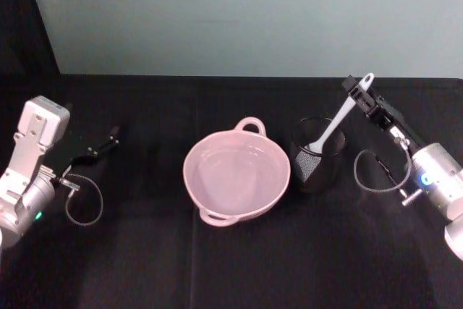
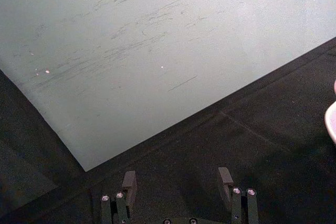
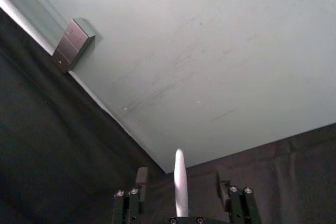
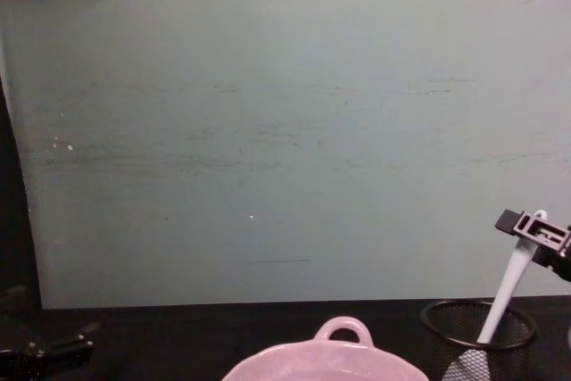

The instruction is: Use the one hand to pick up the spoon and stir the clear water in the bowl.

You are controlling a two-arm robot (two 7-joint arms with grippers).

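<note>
The white spoon (image 1: 334, 127) stands tilted in a black wire-mesh cup (image 1: 317, 168), its head down inside the cup and its handle pointing up and to the right. My right gripper (image 1: 359, 89) is open, with its fingers on either side of the handle's upper end. In the right wrist view the handle (image 3: 180, 184) rises between the spread fingers (image 3: 140, 177). The chest view shows the spoon (image 4: 507, 296) leaning up to the gripper (image 4: 528, 223). The pale pink bowl (image 1: 191, 163) sits at the centre, left of the cup, holding clear water (image 1: 235, 171). My left gripper (image 1: 110, 137) rests open at the far left.
A black cloth covers the table up to a pale green wall behind. The cup (image 4: 477, 332) stands close to the bowl's (image 4: 343, 332) right rim. A cable loop hangs beside each wrist. The bowl's edge (image 2: 332, 120) shows in the left wrist view.
</note>
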